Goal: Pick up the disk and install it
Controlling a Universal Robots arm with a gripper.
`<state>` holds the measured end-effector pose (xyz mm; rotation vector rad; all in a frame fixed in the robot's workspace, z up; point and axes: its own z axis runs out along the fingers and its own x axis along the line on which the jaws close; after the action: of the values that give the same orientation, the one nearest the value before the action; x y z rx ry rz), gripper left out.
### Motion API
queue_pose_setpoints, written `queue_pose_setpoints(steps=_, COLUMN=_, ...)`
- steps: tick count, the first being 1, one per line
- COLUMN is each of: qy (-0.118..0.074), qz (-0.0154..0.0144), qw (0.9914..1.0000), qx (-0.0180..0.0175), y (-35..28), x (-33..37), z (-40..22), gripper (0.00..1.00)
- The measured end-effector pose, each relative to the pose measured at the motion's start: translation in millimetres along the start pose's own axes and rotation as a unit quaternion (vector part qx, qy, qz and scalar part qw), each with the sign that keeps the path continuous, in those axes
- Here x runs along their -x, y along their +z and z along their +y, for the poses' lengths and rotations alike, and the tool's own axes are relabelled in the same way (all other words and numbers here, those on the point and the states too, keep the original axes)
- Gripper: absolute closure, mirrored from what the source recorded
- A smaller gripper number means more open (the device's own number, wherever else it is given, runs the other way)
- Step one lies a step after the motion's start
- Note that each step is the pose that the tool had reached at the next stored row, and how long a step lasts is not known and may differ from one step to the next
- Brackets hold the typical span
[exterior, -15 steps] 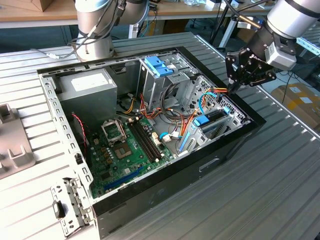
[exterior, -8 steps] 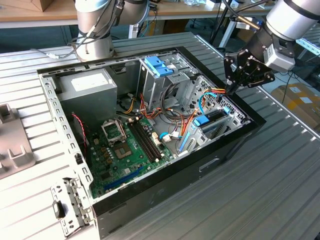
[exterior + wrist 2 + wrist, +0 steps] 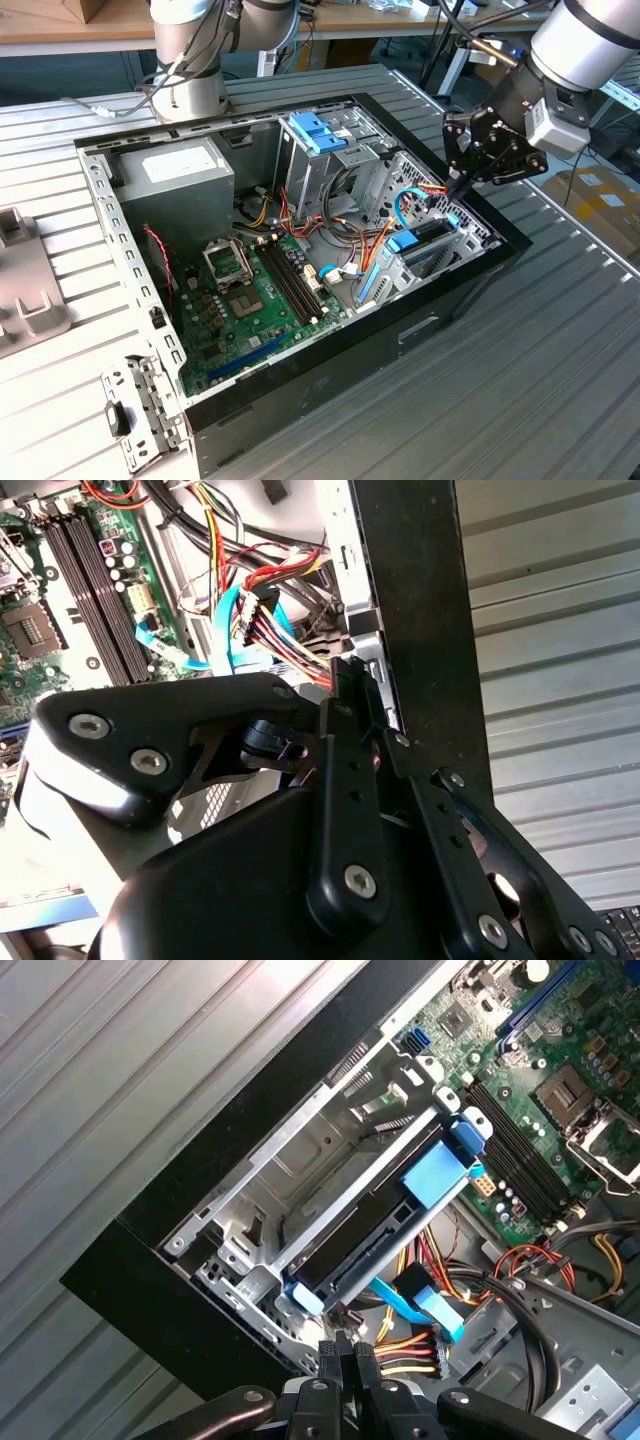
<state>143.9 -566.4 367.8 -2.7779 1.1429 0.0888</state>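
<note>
Disk (image 3: pixel 385 1215) sits in the metal drive cage (image 3: pixel 300 1150) at the case's front corner, centre of the first wrist view, long axis running lower left to upper right, blue end tab (image 3: pixel 437 1172) toward the motherboard (image 3: pixel 530 1030). Gripper (image 3: pixel 348 1352) at bottom centre, fingers closed on the red and yellow power wires, just beside the disk's lower-left end, among cables (image 3: pixel 420 1345).

The gripper (image 3: pixel 350 680) body hides much of the case interior in the second wrist view. The disk (image 3: pixel 375 1225) sits partly hidden inside its metal cage (image 3: pixel 300 1175).
</note>
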Motion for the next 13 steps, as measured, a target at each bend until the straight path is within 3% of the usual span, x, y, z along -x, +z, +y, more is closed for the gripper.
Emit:
queue_pose_setpoints(steps=8, qy=0.000, qz=-0.0001, qw=1.00000, qx=-0.0001, y=-1.2, x=-1.8, z=10.4, gripper=0.83)
queue_pose_setpoints(steps=13, qy=0.000, qz=-0.0001, qw=1.00000, qx=-0.0001, y=-1.4, x=-2.3, z=13.6, gripper=0.83)
